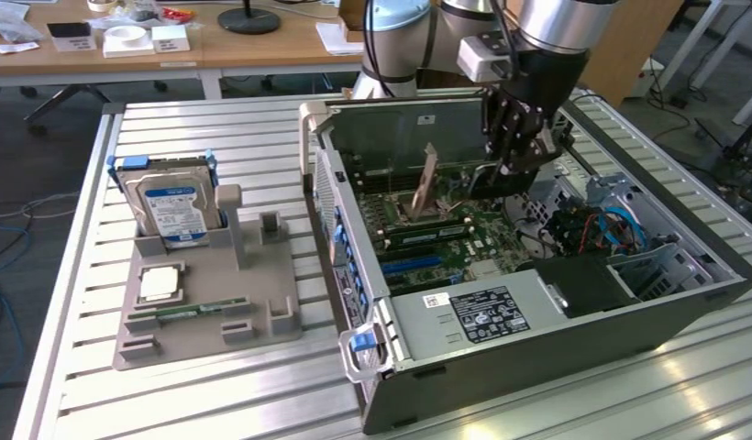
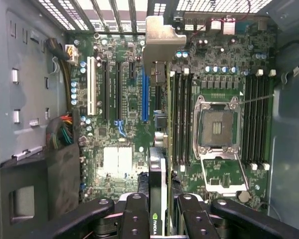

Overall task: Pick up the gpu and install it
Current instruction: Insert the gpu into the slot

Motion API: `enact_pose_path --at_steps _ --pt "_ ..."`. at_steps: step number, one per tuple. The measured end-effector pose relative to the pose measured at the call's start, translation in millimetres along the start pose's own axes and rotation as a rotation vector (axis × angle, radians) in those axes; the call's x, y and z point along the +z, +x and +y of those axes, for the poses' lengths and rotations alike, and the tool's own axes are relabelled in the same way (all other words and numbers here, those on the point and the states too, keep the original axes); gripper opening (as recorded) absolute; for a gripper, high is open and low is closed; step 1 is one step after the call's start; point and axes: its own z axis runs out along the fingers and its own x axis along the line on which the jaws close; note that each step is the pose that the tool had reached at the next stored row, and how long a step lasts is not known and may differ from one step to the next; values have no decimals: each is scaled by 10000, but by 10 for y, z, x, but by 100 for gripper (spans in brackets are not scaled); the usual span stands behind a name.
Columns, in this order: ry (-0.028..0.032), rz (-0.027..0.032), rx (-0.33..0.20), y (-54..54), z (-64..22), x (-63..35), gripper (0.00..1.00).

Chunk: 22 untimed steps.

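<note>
Hand point(image 2: 162, 209) | part-open, clamped on gpu point(image 2: 157, 172) | held over motherboard point(image 2: 132, 107)

The arm point(image 1: 558, 27) reaches steeply down, its hand point(image 1: 523, 170) clamped on the gpu point(image 2: 157, 174).

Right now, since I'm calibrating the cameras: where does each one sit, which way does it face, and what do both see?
Exterior view: off the arm, raised above the slatted metal table, looking down into the open grey computer case; the grey arm and black pincer show.
Wrist view: on the wrist, looking along the pincer into the case at the green motherboard; its black fingers grip the thin dark graphics card with silvery bracket.
Shared: pincer, motherboard, case.
</note>
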Motion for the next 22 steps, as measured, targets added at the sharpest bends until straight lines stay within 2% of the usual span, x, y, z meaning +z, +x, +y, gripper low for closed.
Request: enact_pose_path --at_steps 7,22 --pt "5 -1 0 3 29 100 27" --pt "4 3 2 6 41 167 27"
